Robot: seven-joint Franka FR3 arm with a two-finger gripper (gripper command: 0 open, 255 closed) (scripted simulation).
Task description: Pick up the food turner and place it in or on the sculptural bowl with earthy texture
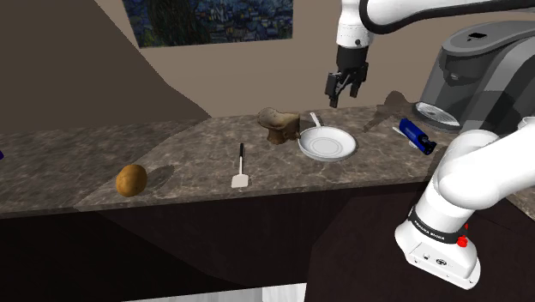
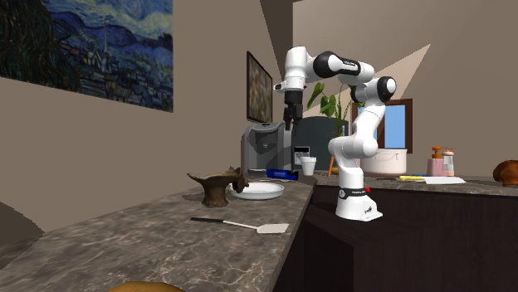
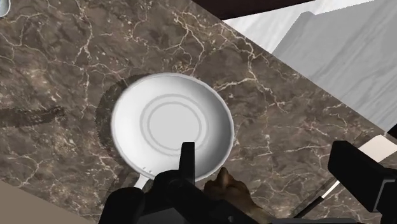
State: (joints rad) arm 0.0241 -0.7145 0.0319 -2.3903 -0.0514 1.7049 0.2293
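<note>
The pincer (image 1: 343, 96) hangs in the air above the back part of the bench (image 1: 197, 137), its two black fingers (image 3: 186, 159) standing apart with nothing between them. In the wrist view it looks straight down on a white frying pan (image 3: 172, 124), with the edge of the brown sculptural bowl (image 3: 232, 191) showing between the fingers, lower down and untouched.

The food turner (image 1: 241, 167) lies flat on the bench, well apart from the pincer. In the shoulder view it sits down and to the left of it, past the sculptural bowl (image 1: 279, 124) and the frying pan (image 1: 327, 143), nearer the bench's front edge. Between the turner and the pincer stand the bowl and the pan, just beside each other.

Its long axis runs roughly from front to back across the bench. The thin dark handle points toward the wall, and the white blade points toward the front edge. In the second exterior view the food turner (image 2: 241, 223) lies with the handle toward that view's left and the blade toward its right, close to the bench's edge — the sculptural bowl (image 2: 217, 187) and frying pan (image 2: 257, 190) stand farther along, under the pincer (image 2: 290, 124).

A potato (image 1: 131, 180) rests on the bench to the shoulder view's left of the turner, apart from it.
</note>
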